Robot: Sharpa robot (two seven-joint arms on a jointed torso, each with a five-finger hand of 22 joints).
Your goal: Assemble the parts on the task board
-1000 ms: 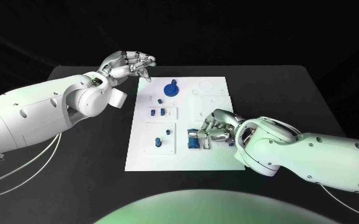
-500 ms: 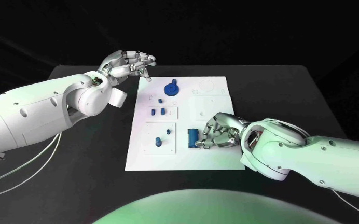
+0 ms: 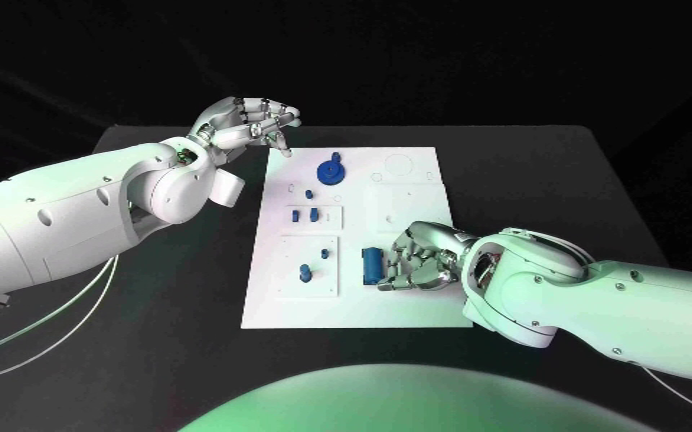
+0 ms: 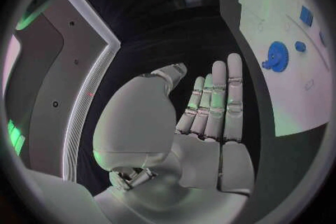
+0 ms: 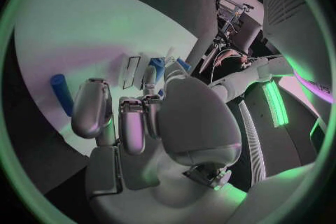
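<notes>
The white task board (image 3: pixel 289 307) lies in the middle of the table. A blue cylinder (image 3: pixel 372 264) lies on its near half, also seen as the blue cylinder (image 5: pixel 61 94). My right hand (image 3: pixel 420 258) hovers over the board just right of the cylinder, fingers loosely bent, holding nothing; the right hand (image 5: pixel 154 123) stays apart from the cylinder. A blue gear (image 3: pixel 332 171) sits on the far part of the board. My left hand (image 3: pixel 248 124) hovers beyond the board's far left corner, empty. The left hand (image 4: pixel 203 123) shows straight fingers, with the blue gear (image 4: pixel 276 57) off to one side.
Small blue parts stand in the board's left sockets: a pair (image 3: pixel 303 216) mid-board and two more (image 3: pixel 304 273) nearer me. Empty round and square recesses (image 3: pixel 400 167) mark the board's far right. Black table surrounds the board on all sides.
My right hand has drawn back to the right off the blue cylinder, which now lies uncovered on the board. The left hand has not moved.
</notes>
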